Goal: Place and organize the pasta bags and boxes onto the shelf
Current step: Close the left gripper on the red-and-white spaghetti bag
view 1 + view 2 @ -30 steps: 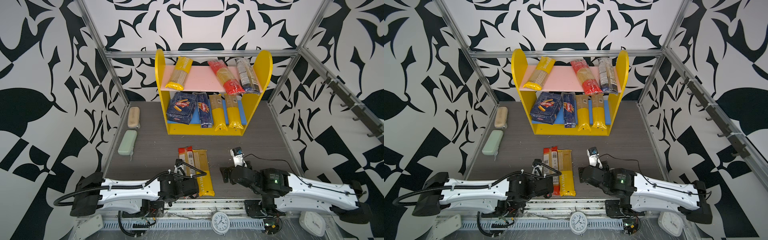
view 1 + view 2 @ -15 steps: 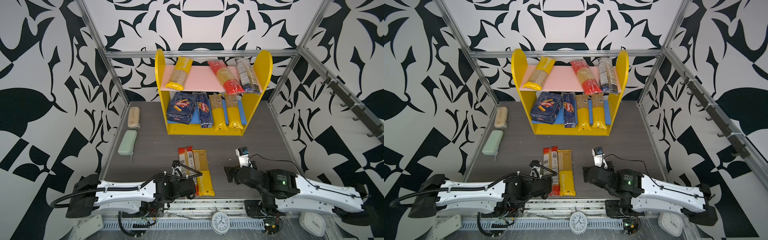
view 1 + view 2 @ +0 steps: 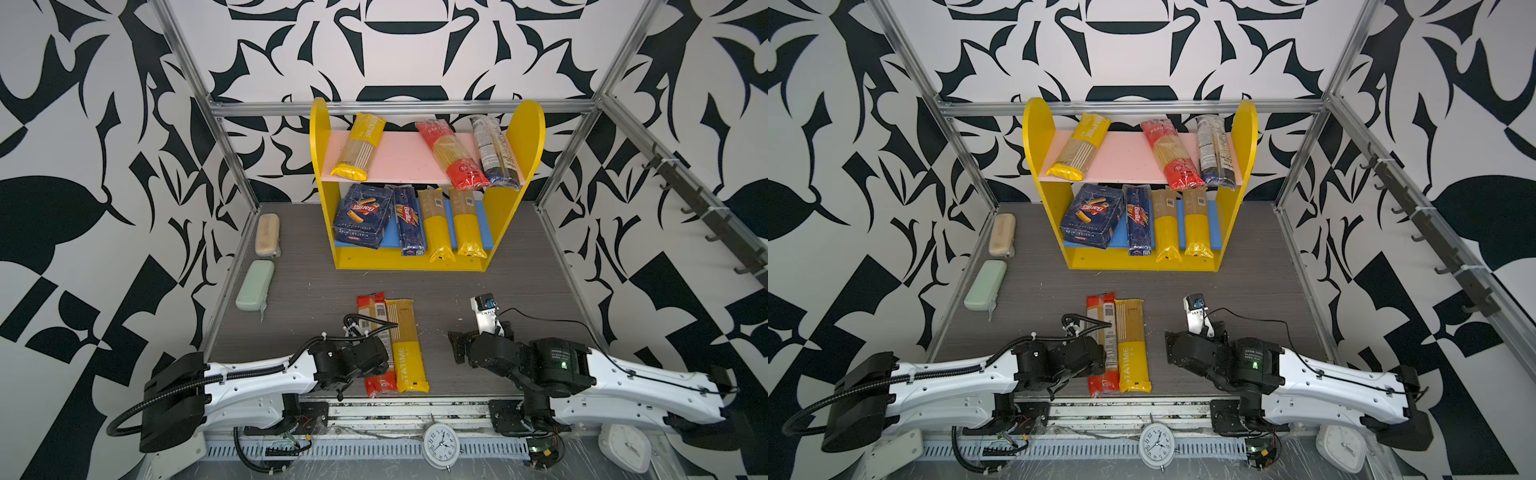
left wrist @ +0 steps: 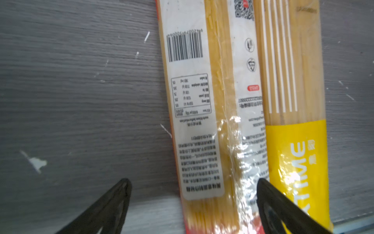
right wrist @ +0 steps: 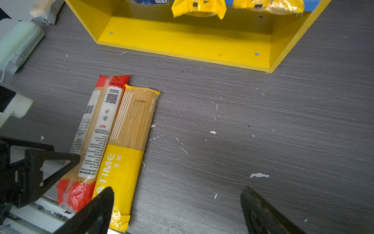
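Along the left edge of the table (image 3: 519, 257) lie two oblong cases, a beige case (image 3: 267, 235) farther off and a green case (image 3: 255, 285) nearer, both well apart from everything else. The left gripper (image 4: 193, 183) hangs low at the near edge, its jaws spread wide and empty, straddling the near part of a red-ended bag (image 3: 368, 307). One finger (image 4: 117, 194) is over bare table to the bag's left. The other is over the seam where a yellow PASTATIME bag (image 3: 405, 345) presses against its right side, leaving no gap there. Both bags lie flat, pointing toward the shelf (image 3: 407, 264) at the far middle.

The shelf's pink upper board (image 3: 399, 162) carries a yellow-ended bag (image 3: 359, 145) on the left, then a red bag (image 3: 451, 153) and a blue-ended bag (image 3: 494, 151) together on the right. Across the blue lower board (image 3: 484, 224) lie the wide Barilla box (image 3: 363, 216), the narrow Barilla box (image 3: 409, 220) and two yellow bags (image 3: 434, 226).

The right gripper (image 5: 177, 190), jaws also wide and empty, hovers over bare table just right of the PASTATIME bag.
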`<state>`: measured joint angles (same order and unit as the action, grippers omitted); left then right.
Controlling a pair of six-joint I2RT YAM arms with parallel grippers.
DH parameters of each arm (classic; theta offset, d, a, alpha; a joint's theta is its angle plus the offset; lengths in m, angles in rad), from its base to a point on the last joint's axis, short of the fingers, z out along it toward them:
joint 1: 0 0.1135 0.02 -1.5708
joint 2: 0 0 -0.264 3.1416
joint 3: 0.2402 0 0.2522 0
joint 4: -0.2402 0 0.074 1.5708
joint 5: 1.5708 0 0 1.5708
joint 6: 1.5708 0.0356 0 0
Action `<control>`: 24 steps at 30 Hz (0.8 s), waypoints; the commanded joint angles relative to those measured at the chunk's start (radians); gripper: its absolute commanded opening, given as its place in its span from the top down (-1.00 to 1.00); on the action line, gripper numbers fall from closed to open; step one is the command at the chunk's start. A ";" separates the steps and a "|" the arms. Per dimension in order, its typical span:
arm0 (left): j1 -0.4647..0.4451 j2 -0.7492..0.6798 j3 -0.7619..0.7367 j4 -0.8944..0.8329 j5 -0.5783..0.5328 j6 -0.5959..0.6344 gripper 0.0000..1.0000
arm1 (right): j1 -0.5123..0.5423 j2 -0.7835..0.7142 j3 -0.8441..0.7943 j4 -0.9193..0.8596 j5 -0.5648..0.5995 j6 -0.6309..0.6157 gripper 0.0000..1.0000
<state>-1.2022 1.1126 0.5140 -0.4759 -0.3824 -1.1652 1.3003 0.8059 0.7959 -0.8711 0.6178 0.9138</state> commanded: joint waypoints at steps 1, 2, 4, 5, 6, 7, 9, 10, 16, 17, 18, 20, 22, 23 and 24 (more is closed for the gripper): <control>0.037 0.028 0.023 0.042 0.074 0.059 -0.98 | 0.002 -0.014 0.023 -0.020 0.050 -0.003 -1.00; 0.042 0.039 0.027 0.044 0.084 0.061 -0.98 | 0.002 -0.017 0.020 -0.020 0.054 -0.004 -1.00; 0.045 0.069 0.039 0.037 0.103 0.062 -0.99 | 0.002 -0.026 0.016 -0.021 0.059 -0.003 -1.00; 0.045 0.082 0.047 0.031 0.112 0.060 -0.98 | 0.002 -0.029 0.014 -0.021 0.060 -0.004 -1.00; 0.045 0.094 0.053 0.027 0.124 0.058 -0.98 | 0.001 -0.032 0.013 -0.023 0.063 -0.006 -1.00; 0.045 0.104 0.059 0.027 0.136 0.055 -0.98 | 0.000 -0.034 0.012 -0.022 0.064 -0.009 -1.00; 0.044 0.115 0.063 0.033 0.152 0.046 -0.99 | -0.004 -0.034 0.012 -0.022 0.066 -0.013 -1.00; 0.045 0.119 0.064 0.037 0.159 0.045 -0.98 | -0.006 -0.034 0.012 -0.022 0.067 -0.016 -1.00; 0.044 0.185 0.090 0.027 0.165 0.045 -0.99 | -0.018 -0.035 0.000 -0.012 0.066 -0.031 -1.00; 0.044 0.203 0.097 0.026 0.166 0.051 -0.98 | -0.022 -0.036 -0.004 -0.007 0.063 -0.035 -1.00; 0.045 0.216 0.102 0.025 0.165 0.058 -0.98 | -0.026 -0.037 -0.006 -0.002 0.059 -0.039 -1.00; 0.053 0.252 0.115 0.026 0.173 0.066 -0.98 | -0.034 -0.040 -0.013 0.006 0.052 -0.045 -1.00; 0.063 0.284 0.127 0.030 0.185 0.077 -0.99 | -0.042 -0.043 -0.018 0.006 0.048 -0.050 -1.00; 0.070 0.298 0.131 0.027 0.188 0.082 -0.99 | -0.047 -0.045 -0.020 0.006 0.048 -0.052 -1.00; 0.079 0.308 0.132 0.026 0.191 0.087 -1.00 | -0.051 -0.048 -0.022 0.006 0.045 -0.053 -1.00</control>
<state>-1.1439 1.3701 0.6495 -0.4534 -0.2245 -1.0966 1.2598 0.7746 0.7799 -0.8707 0.6498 0.8795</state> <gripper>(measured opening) 0.994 0.998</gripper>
